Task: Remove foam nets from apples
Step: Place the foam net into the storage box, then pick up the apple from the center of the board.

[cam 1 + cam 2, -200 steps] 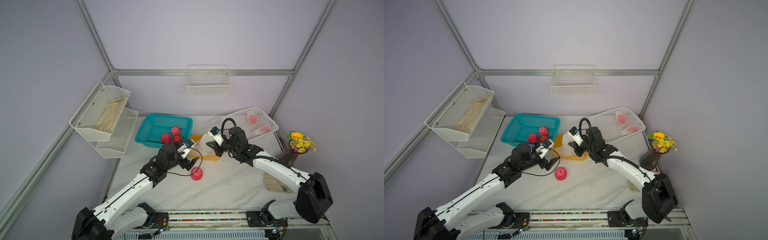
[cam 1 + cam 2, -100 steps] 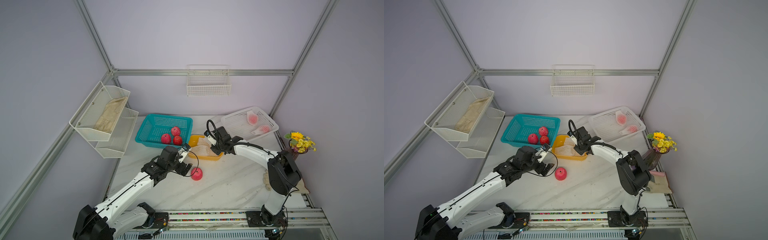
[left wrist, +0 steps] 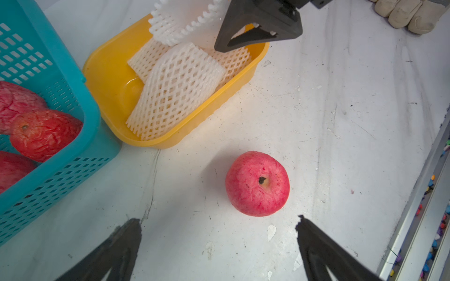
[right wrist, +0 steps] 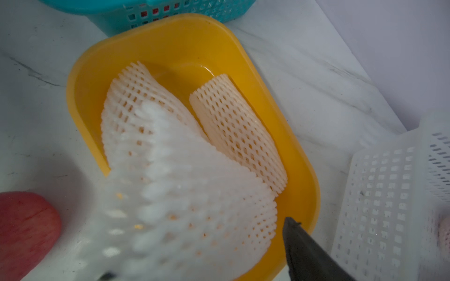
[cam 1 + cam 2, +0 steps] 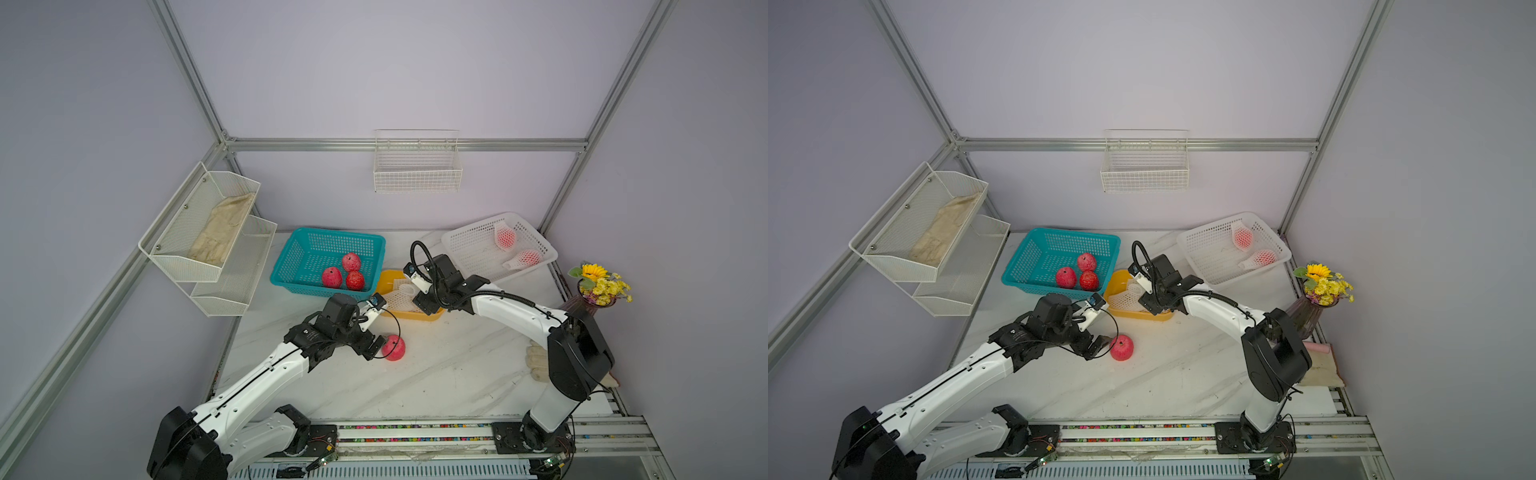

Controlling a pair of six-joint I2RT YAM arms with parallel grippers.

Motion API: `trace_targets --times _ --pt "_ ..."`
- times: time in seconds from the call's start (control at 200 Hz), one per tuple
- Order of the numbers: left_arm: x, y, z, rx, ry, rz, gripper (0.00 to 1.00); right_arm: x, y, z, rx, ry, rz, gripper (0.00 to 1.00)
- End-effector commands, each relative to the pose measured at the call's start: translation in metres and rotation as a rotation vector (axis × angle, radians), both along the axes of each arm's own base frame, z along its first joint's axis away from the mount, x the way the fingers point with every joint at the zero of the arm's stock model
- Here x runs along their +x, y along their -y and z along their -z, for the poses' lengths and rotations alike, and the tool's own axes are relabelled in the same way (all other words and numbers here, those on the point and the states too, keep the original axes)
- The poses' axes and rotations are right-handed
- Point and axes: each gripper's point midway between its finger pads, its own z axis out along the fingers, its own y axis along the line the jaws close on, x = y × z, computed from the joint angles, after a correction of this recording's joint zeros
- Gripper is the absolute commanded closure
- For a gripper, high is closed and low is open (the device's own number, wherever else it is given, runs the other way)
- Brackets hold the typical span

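At the left of a top view, three bare apples (image 5: 331, 277) sit in the teal basket (image 5: 299, 257). Just right of it, lower in the frame, the left gripper (image 5: 376, 347) hangs low over the tabletop (image 5: 457, 374) with its jaws spread wide and empty. The fourth bare apple (image 5: 394, 347) stands stem-up just past their tips, touching neither.

Next comes the yellow tray (image 5: 415, 318), where the stripped foam nets (image 4: 237, 126) lie flat. The right gripper (image 5: 423, 299) hovers over the tray's right end, jaws apart, with the topmost net (image 4: 190, 194) draped between them. We cannot tell whether the net clings to a pad or lies free.

We judge the step in hand to be dropping that net. To do it well, we would lift the right gripper straight up so the soft mesh slides off inside the tray and is not dragged over the rim. The left jaws should then close on the loose apple at its widest part — gently, since it can roll.

At the upper right, two netted apples (image 5: 505, 237) wait in the white basket (image 5: 457, 241).
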Motion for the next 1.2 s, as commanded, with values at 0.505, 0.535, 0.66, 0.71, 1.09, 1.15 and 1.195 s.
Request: trace_targets --times 0.505,0.535,0.66,0.71,1.09,1.15,1.195 --pt "-0.012 0.049 0.047 0.038 -0.076 0.272 0.0 -0.07 0.008 -0.09 0.236 0.044 -0.124 0.04" --pt "-0.009 0.051 0.05 0.046 -0.083 0.274 0.0 -0.071 0.01 -0.094 0.241 0.051 -0.119 0.04" --pt "0.003 0.055 0.07 0.103 -0.113 0.264 0.0 -0.076 0.014 -0.102 0.259 0.074 -0.11 0.03" --pt "0.005 0.057 0.074 0.111 -0.12 0.27 0.0 -0.077 0.016 -0.103 0.259 0.081 -0.109 0.03" --pt "0.002 0.069 0.074 0.085 -0.139 0.332 0.31 -0.082 0.015 -0.092 0.256 0.073 -0.139 0.03" --pt "0.002 0.07 0.074 0.08 -0.141 0.339 0.38 -0.084 0.015 -0.091 0.257 0.069 -0.143 0.03" --pt "0.002 0.071 0.074 0.08 -0.141 0.34 0.43 -0.084 0.015 -0.089 0.254 0.068 -0.145 0.03"
